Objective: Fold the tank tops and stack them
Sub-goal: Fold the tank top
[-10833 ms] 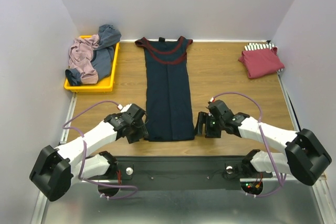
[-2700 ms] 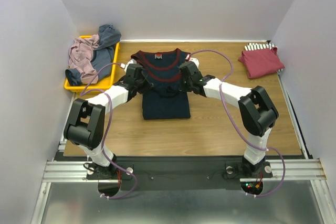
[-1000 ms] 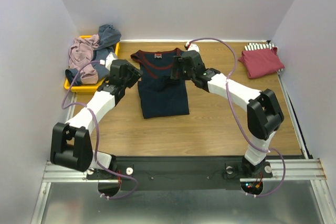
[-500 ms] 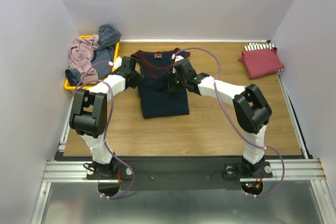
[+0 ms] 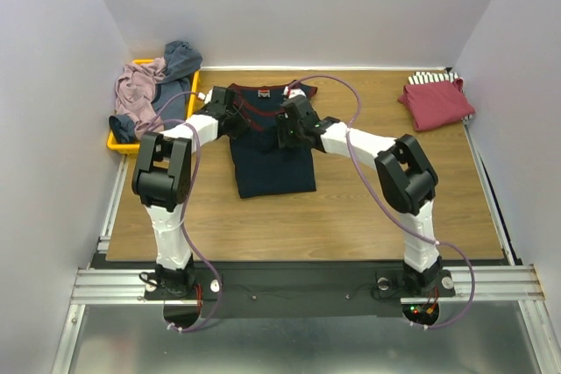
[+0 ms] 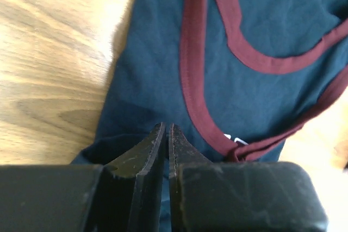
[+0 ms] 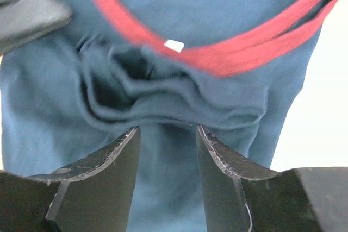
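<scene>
Top external view: the navy jersey (image 5: pixel 276 164) lies folded at the centre of the tabletop (image 5: pixel 368 208), collar end toward the far wall. Both arms reach across it. The left gripper (image 5: pixel 235 116) is at the jersey's upper left edge. The right gripper (image 5: pixel 285 131) is over the upper middle of the cloth, near the maroon trim (image 5: pixel 263 116).

Left wrist view: the fingers (image 6: pixel 144 153) are drawn almost together, with only a thin slit between them. Their tips are over the jersey, just in from its left edge, where a fold of navy cloth rises around them. The bare wood of the tabletop lies just beside that edge.

Right wrist view: the fingers (image 7: pixel 117 161) stand partly apart, and navy cloth fills the gap. A bunched ridge of the jersey sits just ahead of the tips, below the trim and a small white tag (image 7: pixel 174 45). The fingers grip nothing.

Other items: a mauve top (image 5: pixel 136 94) and a grey-blue top (image 5: pixel 180 63) are heaped in the yellow tray (image 5: pixel 149 144) at the far left. A dark red top (image 5: pixel 436 102) lies folded on a striped top (image 5: pixel 429 78) at the far right, well apart from the jersey.
</scene>
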### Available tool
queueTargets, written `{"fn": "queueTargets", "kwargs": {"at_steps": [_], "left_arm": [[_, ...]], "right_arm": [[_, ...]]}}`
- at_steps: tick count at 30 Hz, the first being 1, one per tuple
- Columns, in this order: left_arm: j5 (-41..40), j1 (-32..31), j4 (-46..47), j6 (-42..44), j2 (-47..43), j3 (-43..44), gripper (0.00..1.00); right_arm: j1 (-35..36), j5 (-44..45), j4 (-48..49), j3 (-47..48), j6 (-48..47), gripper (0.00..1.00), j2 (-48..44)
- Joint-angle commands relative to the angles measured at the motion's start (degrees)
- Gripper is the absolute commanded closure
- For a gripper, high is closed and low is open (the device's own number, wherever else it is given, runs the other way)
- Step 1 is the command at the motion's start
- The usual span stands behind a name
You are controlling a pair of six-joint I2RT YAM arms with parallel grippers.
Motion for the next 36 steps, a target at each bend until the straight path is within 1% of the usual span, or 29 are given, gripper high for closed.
{"fn": "queueTargets", "kwargs": {"at_steps": [1, 2, 6, 7, 10, 14, 16, 18, 19, 20, 22, 26, 31, 35, 36], "left_arm": [[2.75, -0.17, 3.22, 2.37, -4.10, 2.78, 0.80], [2.67, -0.17, 4.44, 2.63, -4.90, 3.05, 0.79], [1.35, -0.26, 4.54, 3.16, -10.86, 2.35, 0.61], [1.08, -0.26, 4.54, 3.25, -11.93, 1.56, 0.59], [-0.14, -0.44, 4.37, 2.55, -16.32, -1.85, 0.58], [-2.52, -1.49, 4.28, 0.70, -20.90, -7.75, 0.58], [-2.70, -2.72, 4.36, 0.35, -21.78, -10.21, 0.58], [-2.70, -3.68, 4.71, 0.17, -21.87, -11.45, 0.61], [-2.70, -5.17, 5.15, 0.43, -21.87, -12.24, 0.63], [-4.52, -6.05, 5.50, 0.70, -21.70, -12.16, 0.64], [-5.59, -8.68, 5.60, 1.31, -20.04, -10.85, 0.69], [-7.96, -10.80, 3.58, 1.14, -15.29, -7.51, 0.78], [-11.74, -11.16, 0.24, 0.88, -9.23, -2.77, 0.82], [-14.21, -11.16, -1.69, 1.14, -5.09, 1.28, 0.82], [-14.12, -11.16, -2.31, 1.40, -3.52, 2.77, 0.83]], "right_arm": [[-0.68, 8.69, 0.10, 5.84, -0.12, 0.48, 3.54], [-0.95, 9.58, 0.10, 6.55, 0.05, 0.48, 4.25], [-2.35, 13.01, 0.19, 11.03, -0.12, 0.46, 7.50], [-2.44, 13.54, 0.19, 12.00, -0.38, 0.46, 8.21], [-2.53, 18.27, 0.19, 14.20, -0.82, 0.44, 9.88], [-3.41, 17.50, 0.19, 13.86, -0.21, 0.37, 8.92], [-4.02, 13.83, 0.54, 12.29, -0.03, 0.31, 6.56], [-4.99, 9.96, 0.89, 11.40, -1.17, 0.27, 5.23], [-5.08, 8.29, 0.98, 10.87, -1.52, 0.27, 4.36], [-5.25, 6.70, 0.98, 10.26, -1.79, 0.27, 3.65], [-5.52, 5.11, 1.07, 9.55, -2.58, 0.28, 2.94], [-5.96, 3.08, 1.24, 7.01, -2.23, 0.30, 1.80], [-7.62, -0.07, 2.99, 4.63, -1.27, 0.32, 2.15], [-8.59, -6.39, 6.25, 2.35, -1.09, 0.34, 1.89], [-8.86, -6.76, 6.95, 2.17, -1.35, 0.34, 2.23]]}}
